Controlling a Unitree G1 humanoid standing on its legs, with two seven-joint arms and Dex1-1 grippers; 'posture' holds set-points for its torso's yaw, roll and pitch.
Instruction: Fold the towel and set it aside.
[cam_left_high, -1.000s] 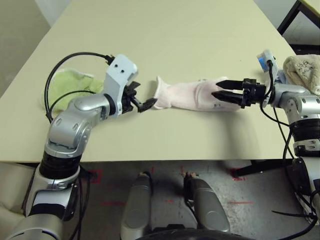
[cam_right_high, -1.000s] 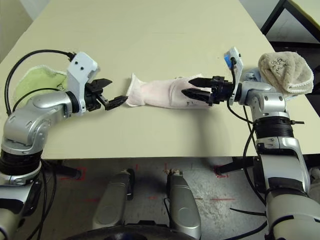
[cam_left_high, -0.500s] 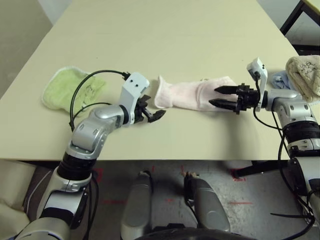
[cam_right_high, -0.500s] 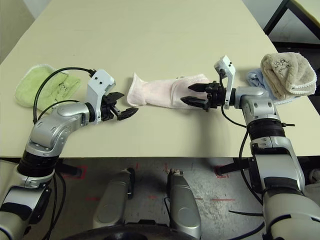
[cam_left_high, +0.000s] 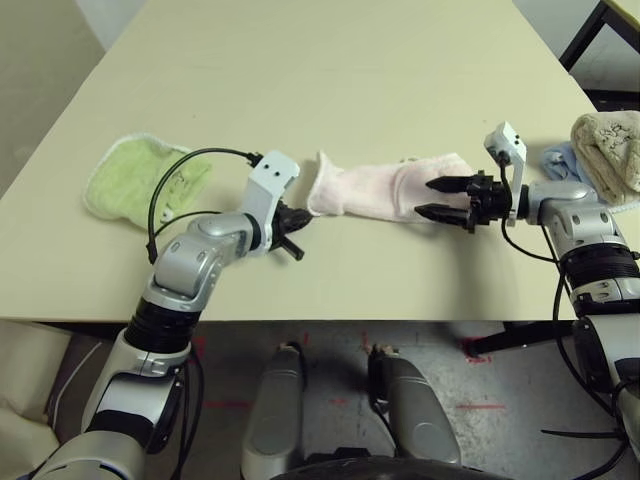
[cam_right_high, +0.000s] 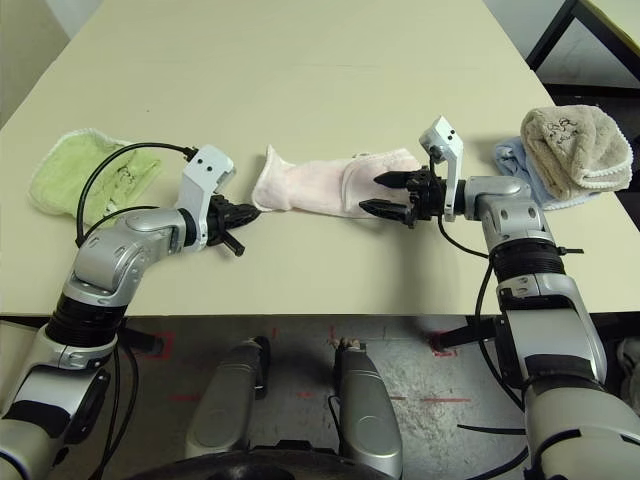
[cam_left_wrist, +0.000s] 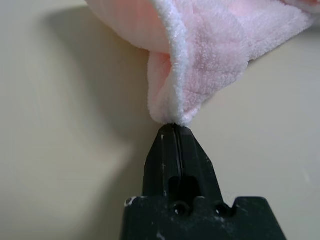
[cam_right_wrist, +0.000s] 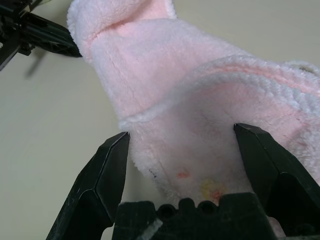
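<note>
Centrally, the soft, light towel (cam_left_high: 385, 190) was pinched at its corner by the left pincer (cam_left_wrist: 175, 131); the right pincer (cam_right_wrist: 180, 165) was spread around the opposite end.

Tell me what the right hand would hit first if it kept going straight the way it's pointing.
The towel. The right hand is open, its fingers straddling the towel's near end, so going straight on it would likely press into that pink cloth right away.

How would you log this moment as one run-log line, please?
left gripper: shut on pink towel corner | right gripper: open, straddling other end | fold: not started
</note>
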